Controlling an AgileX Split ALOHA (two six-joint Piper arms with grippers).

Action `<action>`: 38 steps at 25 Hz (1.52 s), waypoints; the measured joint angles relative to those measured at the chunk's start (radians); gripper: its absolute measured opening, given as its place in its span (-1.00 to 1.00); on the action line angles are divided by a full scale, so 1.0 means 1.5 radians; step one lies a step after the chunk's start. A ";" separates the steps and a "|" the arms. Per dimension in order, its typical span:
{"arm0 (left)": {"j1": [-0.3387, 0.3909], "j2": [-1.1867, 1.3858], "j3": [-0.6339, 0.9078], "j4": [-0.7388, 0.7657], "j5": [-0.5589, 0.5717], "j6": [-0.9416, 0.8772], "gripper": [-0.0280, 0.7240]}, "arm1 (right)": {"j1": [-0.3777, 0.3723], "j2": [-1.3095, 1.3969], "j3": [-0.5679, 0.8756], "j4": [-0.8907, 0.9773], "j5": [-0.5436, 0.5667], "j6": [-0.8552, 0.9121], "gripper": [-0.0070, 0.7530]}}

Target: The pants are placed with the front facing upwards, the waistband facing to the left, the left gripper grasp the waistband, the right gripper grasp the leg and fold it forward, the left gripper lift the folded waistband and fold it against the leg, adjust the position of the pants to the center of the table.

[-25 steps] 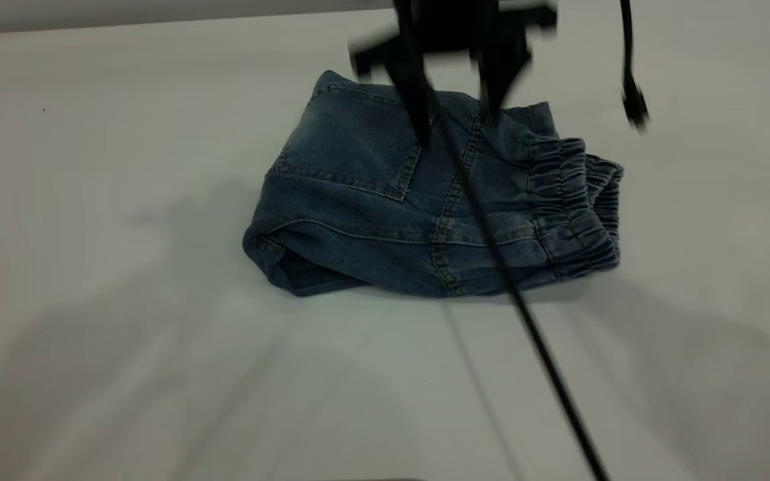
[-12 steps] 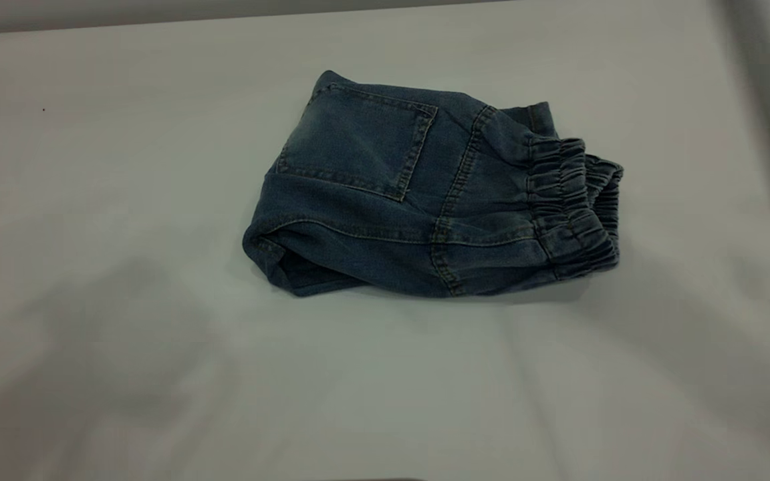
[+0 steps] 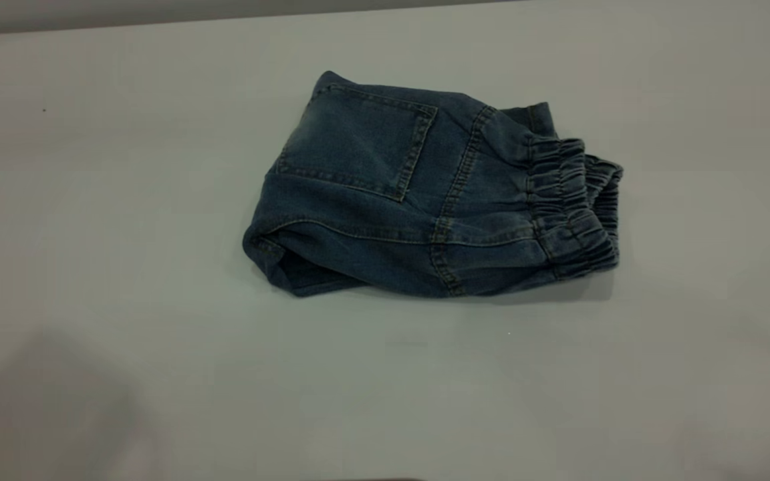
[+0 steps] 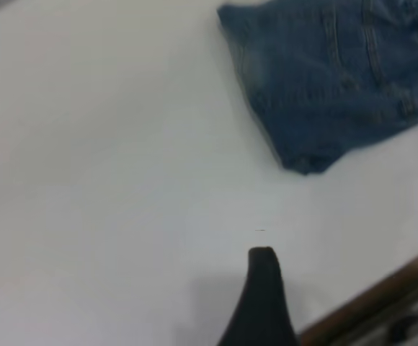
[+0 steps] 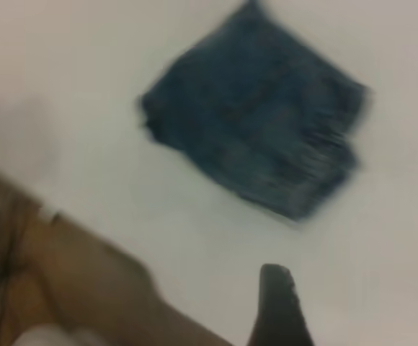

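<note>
- The short blue denim pants (image 3: 432, 194) lie folded into a compact bundle on the large plain white table (image 3: 124, 200), roughly at its middle, back patch pocket (image 3: 358, 143) facing up.
- The gathered elastic waistband (image 3: 569, 207) forms the bundle's right-hand end in the exterior view; the rounded fold lies at the opposite end from the waistband.
- Against the frame a second ago: my black claws then stood over the pants, blurred, with a cable crossing the cloth. Neither shows in the exterior view now. The pants have not shifted.
- My left gripper: one dark fingertip (image 4: 263, 303) shows in the left wrist view, over bare table, well apart from the pants (image 4: 339, 79). Holding nothing; open or closed, I cannot tell.
- My right gripper: one dark fingertip (image 5: 281, 306) shows in the right wrist view, likewise well clear of the pants (image 5: 256, 137), near the table's edge. Holding nothing; finger spacing cannot be judged.
</note>
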 joint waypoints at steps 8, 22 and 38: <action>0.000 -0.164 0.268 -0.019 0.000 -0.063 0.53 | 0.000 -0.366 0.281 -0.059 -0.079 0.045 0.10; 0.000 -0.485 0.504 -0.024 -0.030 -0.068 0.53 | 0.000 -0.500 0.405 -0.035 -0.057 -0.010 0.10; 0.000 -0.524 0.509 -0.001 -0.034 -0.066 0.53 | 0.000 -0.500 0.415 -0.035 -0.054 -0.012 0.10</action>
